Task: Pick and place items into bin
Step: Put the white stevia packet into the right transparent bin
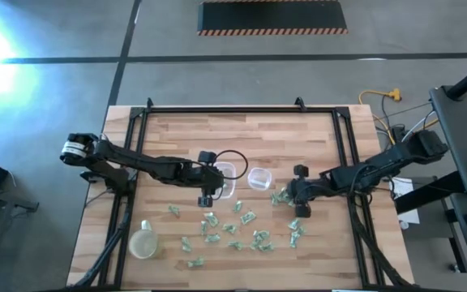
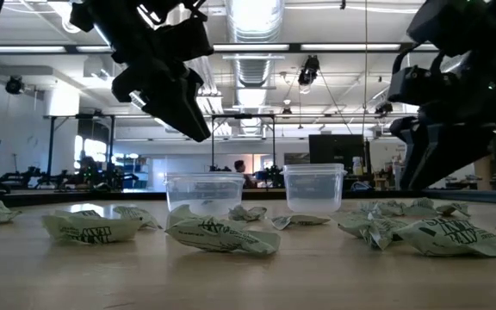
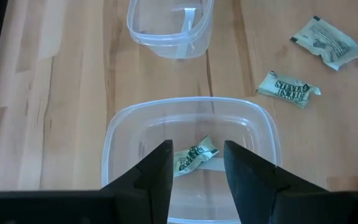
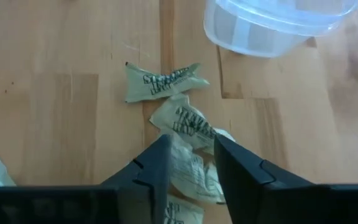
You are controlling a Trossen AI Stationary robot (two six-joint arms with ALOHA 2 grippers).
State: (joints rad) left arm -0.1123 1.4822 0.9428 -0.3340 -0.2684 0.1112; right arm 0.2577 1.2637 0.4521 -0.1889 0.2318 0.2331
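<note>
Packet [image 3: 193, 157] lies in bin [image 3: 120, 134] below left end effector [image 3: 196, 163].

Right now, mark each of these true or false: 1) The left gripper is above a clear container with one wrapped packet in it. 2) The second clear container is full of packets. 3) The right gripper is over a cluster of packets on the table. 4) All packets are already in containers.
1) True: the left gripper, jaws apart, is above the clear container holding one packet.
2) False: the second container looks empty.
3) True: the right gripper sits over crinkled packets on the wood.
4) False: many loose packets lie scattered on the table.
</note>
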